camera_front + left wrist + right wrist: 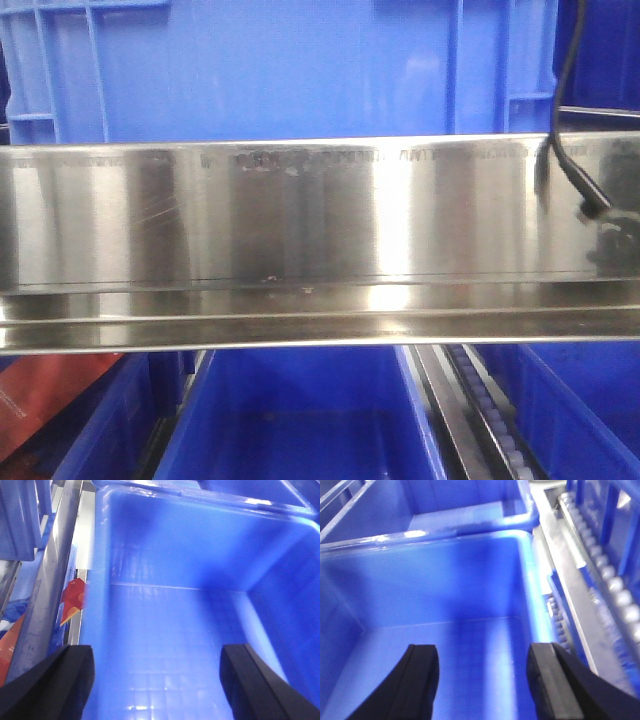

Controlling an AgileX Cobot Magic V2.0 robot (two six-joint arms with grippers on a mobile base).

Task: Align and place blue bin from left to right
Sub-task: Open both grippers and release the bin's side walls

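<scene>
**Left gripper over an open bin**

The left gripper [157,680] hangs above the inside of a blue bin [165,645], its two black fingers [60,680] spread wide apart at the bottom corners of the view, with the bin's left wall between them. Below and ahead of the gripper lies the bin's bare floor, faintly gridded, meeting the far wall. Left of the gripper a metal rail [47,595] runs alongside the bin. A red package [74,597] shows between rail and bin wall.

Front level; wrists over bins [165,645]
</scene>
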